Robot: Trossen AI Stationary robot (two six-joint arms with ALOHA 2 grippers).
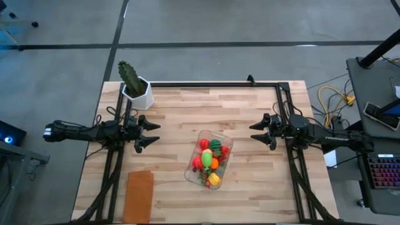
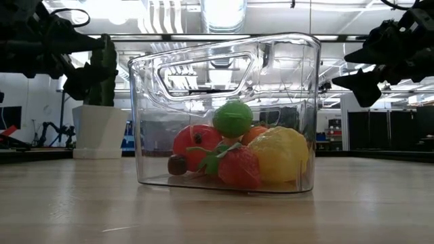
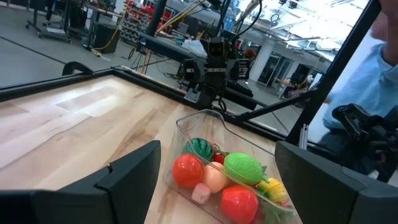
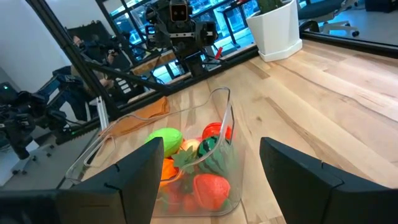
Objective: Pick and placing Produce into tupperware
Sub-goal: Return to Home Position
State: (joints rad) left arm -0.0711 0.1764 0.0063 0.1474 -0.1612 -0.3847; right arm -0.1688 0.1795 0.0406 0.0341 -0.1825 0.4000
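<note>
High view, hidden: lower pieces of the produce [image 1: 210, 161] sit under the top ones, so no count possible.
High view, tupperware [image 1: 223, 140]: mid-table [image 1: 187, 106], lying diagonal btwn the two arms, touching neither.
High view, left gripper [image 1: 156, 134]: fingers spread wide, empty, well apart from the tupperware; cactus [image 1: 130, 76] in white pot [image 1: 140, 95] just behind it.
High view, right gripper [image 1: 252, 132]: also wide, empty, facing the left one across the tupperware.
High view, other: orange-brown rectangle [image 1: 139, 195] flat at the near left, apart from everything.
Low view, hard to see: both grippers are dark blurs in the upper corners, cut by the frame; opening unreadable here.
Low view, produce: green piece [image 2: 232, 118] on top, strawberry [image 2: 239, 166] and yellow piece [image 2: 278, 154] below, all inside.
Left wrist, fingers [image 3: 134, 174]: wide apart, nothing btwn them. Tupperware ahead, right arm beyond; light-blue sleeve [image 3: 379, 68] cut off at the edge.
Right wrist, fingers [image 4: 137, 168]: wide, empty. Tupperware ahead; cactus mostly cropped.
</note>
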